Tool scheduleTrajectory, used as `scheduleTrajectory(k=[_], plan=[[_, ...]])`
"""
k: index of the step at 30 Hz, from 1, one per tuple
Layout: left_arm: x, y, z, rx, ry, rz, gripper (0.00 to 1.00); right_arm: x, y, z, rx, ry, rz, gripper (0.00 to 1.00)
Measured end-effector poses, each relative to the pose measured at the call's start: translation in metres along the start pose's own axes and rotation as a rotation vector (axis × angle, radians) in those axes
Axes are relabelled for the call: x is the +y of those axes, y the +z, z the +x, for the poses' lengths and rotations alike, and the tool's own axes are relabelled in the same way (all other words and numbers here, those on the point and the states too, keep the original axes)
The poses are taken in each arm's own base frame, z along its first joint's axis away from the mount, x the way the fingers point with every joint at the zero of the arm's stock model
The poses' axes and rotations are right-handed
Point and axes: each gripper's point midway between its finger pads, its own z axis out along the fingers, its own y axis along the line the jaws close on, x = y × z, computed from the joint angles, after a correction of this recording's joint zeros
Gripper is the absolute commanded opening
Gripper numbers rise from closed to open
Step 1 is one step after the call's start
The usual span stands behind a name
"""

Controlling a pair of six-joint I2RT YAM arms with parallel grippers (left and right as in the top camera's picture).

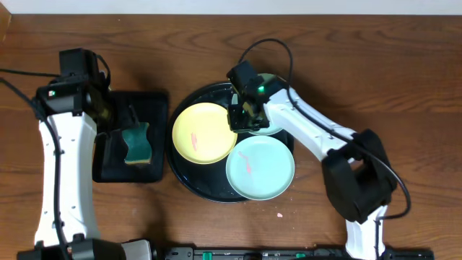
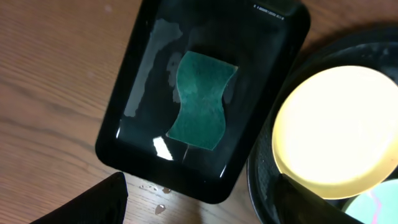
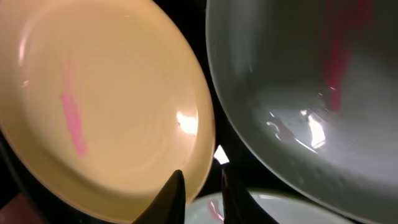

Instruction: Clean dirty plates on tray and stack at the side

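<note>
The round black tray [image 1: 189, 180] holds three plates. The pale yellow plate [image 1: 205, 133] lies at its left with a pink smear. One aqua plate [image 1: 260, 167] lies at the front right, also smeared pink. The other aqua plate [image 1: 273, 124] lies at the back, partly under my right arm. My right gripper [image 1: 242, 115] is down between the yellow and back plates. In the right wrist view its fingers [image 3: 200, 177] are slightly open at the yellow plate's [image 3: 106, 106] right rim. My left gripper [image 1: 108, 130] hangs open and empty [image 2: 199, 205] by the rectangular tray.
A small rectangular black tray [image 1: 155, 101] left of the round one holds a green sponge [image 1: 136, 141], also seen in the left wrist view [image 2: 202, 99]. Water drops lie on the wood by its edge [image 2: 160, 208]. A pink speck [image 1: 279, 214] lies on the table in front.
</note>
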Motion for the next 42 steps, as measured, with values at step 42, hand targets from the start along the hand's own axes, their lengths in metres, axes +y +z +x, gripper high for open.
scheduleTrajectory(k=[42], plan=[[0.010, 0.068, 0.006, 0.203, 0.016, -0.091, 0.66, -0.004, 0.044, -0.001, -0.032, -0.014, 0.119, 0.01]])
